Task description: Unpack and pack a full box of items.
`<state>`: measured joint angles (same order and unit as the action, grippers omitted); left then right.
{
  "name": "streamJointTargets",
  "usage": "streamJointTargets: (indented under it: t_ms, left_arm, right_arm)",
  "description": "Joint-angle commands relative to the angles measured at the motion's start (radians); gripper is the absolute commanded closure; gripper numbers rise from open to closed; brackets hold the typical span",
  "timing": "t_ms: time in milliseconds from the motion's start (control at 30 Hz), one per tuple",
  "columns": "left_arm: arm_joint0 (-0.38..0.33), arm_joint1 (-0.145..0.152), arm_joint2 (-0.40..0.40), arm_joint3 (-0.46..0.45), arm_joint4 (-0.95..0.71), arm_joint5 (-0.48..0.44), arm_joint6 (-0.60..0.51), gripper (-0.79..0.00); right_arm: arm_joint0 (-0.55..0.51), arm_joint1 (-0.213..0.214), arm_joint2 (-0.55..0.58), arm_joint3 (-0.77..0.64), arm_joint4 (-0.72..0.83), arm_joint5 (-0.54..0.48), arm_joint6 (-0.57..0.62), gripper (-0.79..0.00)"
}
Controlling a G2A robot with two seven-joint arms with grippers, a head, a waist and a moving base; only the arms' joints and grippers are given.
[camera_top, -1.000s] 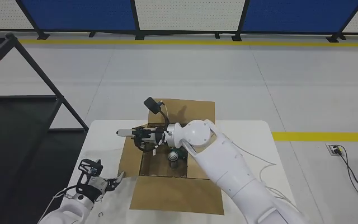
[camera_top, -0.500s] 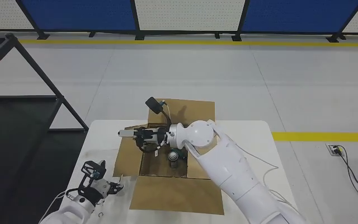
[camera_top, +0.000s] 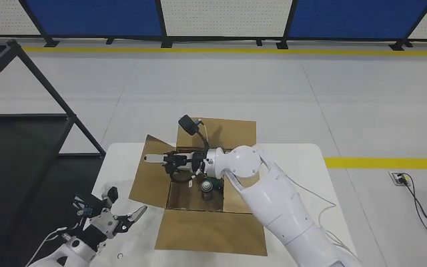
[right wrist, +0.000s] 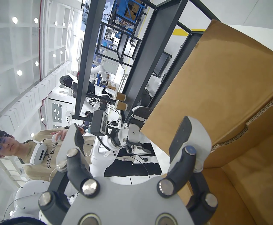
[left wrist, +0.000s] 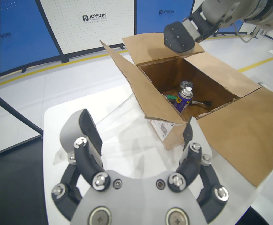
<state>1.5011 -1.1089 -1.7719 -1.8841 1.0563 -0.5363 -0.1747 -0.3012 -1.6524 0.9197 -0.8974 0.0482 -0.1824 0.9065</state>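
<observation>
Left gripper (left wrist: 137, 121) has drawn back from the box (left wrist: 162, 72) as its side flap (left wrist: 136, 85) rose; the 2 grippers' fingers are spread. Upright spray can (left wrist: 184, 99) stands inside, ahead of the left fingers, nearer the right gripper (camera_top: 160, 159).

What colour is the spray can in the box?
Spray can: blue-purple body, yellow patch, white cap. Clearest in the left wrist view.

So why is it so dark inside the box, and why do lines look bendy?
Left wrist view: the walls of the cardboard box shade the spray can inside; the wide lens curves the yellow floor line. Right wrist view: ceiling lamps glare.
</observation>
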Motion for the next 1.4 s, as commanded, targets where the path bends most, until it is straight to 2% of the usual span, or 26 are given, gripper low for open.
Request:
streamJointTargets:
  t_ms: [0,167,333,533,633,733,1033,1133,1367]
  left_arm:
    - [0.008,0.001,-0.007,-0.010,-0.010,-0.003,-0.001,-0.785]
    - [0.037,0.003,-0.040,-0.039,-0.078,-0.022,0.011,-0.785]
    - [0.064,0.007,-0.087,-0.095,-0.234,-0.064,-0.026,-0.785]
    - [0.069,0.016,-0.116,-0.184,-0.359,-0.092,-0.122,-0.785]
    - [0.059,0.021,-0.116,-0.219,-0.401,-0.077,-0.178,-0.785]
    - [0.059,0.021,-0.116,-0.219,-0.401,-0.077,-0.178,-0.785]
    - [0.062,0.020,-0.104,-0.215,-0.416,-0.069,-0.180,-0.785]
    - [0.042,0.021,-0.065,-0.221,-0.452,-0.017,-0.232,-0.785]
    - [-0.083,0.036,0.017,-0.231,-0.656,0.118,-0.514,-0.785]
  right_arm:
    - [-0.009,0.002,0.004,-0.008,-0.002,0.006,0.002,-0.785]
    - [-0.023,0.008,0.017,-0.018,-0.005,0.011,-0.002,-0.785]
    - [-0.055,0.027,0.057,-0.072,-0.038,0.007,-0.027,-0.785]
    - [-0.153,0.068,0.143,-0.237,-0.105,0.039,-0.021,-0.785]
    - [-0.220,0.091,0.194,-0.338,-0.138,0.060,-0.014,-0.785]
    - [-0.276,0.108,0.233,-0.424,-0.171,0.115,-0.003,-0.785]
    - [-0.276,0.108,0.233,-0.424,-0.171,0.115,-0.003,-0.785]
    - [-0.292,0.109,0.229,-0.436,-0.171,0.099,-0.015,-0.785]
    - [-0.344,0.134,0.290,-0.525,-0.143,-0.015,0.051,-0.785]
